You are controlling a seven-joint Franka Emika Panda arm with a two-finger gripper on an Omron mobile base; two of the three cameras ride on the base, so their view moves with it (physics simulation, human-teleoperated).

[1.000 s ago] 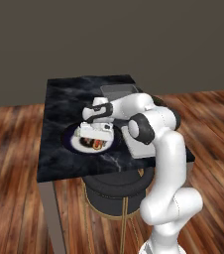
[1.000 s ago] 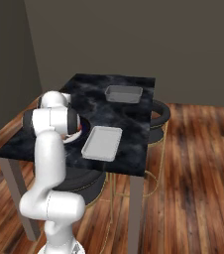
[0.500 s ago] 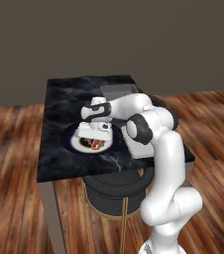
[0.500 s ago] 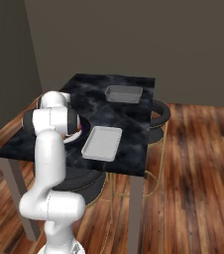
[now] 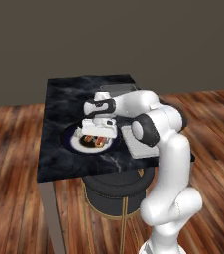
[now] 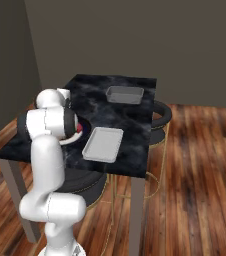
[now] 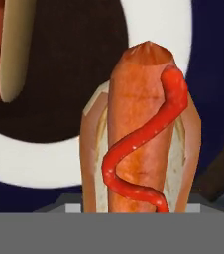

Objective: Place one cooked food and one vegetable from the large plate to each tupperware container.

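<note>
- While the arm reaches out over the black marble table (image 5: 59,149), its gripper (image 5: 98,135) hangs right down over the big round plate (image 5: 74,144), which sits toward the table's near left side in the left base view.
- Up close in the hand view there's a hot dog (image 7: 141,134): sausage in a pale bun with a squiggle of red sauce running along it. It is held in the gripper, just above the plate.
- The hot dog sits dead centre at the bottom of the hand view, right where the fingers should be, and the tips themselves show as grey on either side of it. So the claw is pinching the hot dog.
- At the top left corner of the hand view there's the edge of another piece of food (image 7: 5,49), tan and reddish. Too cropped to name.
- From the left base view the plate holds a little cluster of reddish and orange bits under the hand, too small to sort out.
- The 2 containers: the pale tray (image 6: 103,144) lies just beside the plate, nearer the table's front edge in the right base view. The darker grey tray (image 6: 125,94) sits well apart from it at the far end.
- Both trays look bare inside.
- 2 round dark stools (image 6: 157,116) are tucked under the table.
</note>
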